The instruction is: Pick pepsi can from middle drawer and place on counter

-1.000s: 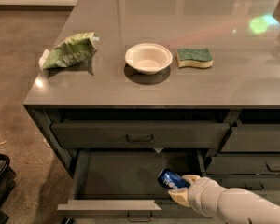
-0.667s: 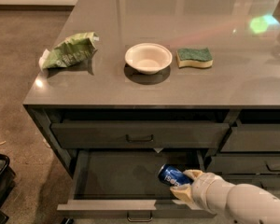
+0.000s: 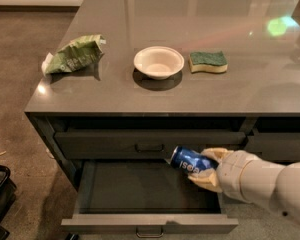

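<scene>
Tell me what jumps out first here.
The gripper reaches in from lower right, fingers shut on the blue pepsi can, holding it tilted above the open middle drawer. On the counter sit a crumpled green bag at left, a white bowl in the middle, and a green sponge just right of it.

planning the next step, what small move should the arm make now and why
Probably raise the gripper straight up. It grips the pepsi can above the open middle drawer, but the can is below the counter edge, so it likely needs height before moving over the top.
</scene>
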Controlling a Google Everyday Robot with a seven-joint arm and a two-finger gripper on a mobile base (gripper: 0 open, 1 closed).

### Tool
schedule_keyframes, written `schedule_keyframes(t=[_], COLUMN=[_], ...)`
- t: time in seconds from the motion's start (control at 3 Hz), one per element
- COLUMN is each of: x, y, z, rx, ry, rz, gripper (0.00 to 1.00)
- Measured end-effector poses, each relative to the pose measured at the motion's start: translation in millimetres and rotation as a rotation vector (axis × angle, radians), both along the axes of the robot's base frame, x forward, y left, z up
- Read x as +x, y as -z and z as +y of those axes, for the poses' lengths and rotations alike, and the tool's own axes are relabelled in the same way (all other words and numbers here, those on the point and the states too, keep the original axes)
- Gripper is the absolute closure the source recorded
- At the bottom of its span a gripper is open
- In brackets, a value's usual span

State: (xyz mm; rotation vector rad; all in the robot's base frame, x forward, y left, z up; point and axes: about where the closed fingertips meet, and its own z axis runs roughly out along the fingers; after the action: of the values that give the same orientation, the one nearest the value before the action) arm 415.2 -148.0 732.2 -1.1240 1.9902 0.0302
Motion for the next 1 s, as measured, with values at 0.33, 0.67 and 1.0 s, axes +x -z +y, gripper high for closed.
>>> schedule_keyframes(t=[0.33, 0.67, 1.0], x=[3.7, 4.4, 4.7], y=[-59.4, -64.4, -60.6], z=[2.1, 3.5, 4.6], rx=[-0.045, -0.049, -0.035], ry=[-0.041, -0.048, -0.048], rz=[-0.084, -0.090, -0.081], gripper=[1.00, 1.00, 1.00])
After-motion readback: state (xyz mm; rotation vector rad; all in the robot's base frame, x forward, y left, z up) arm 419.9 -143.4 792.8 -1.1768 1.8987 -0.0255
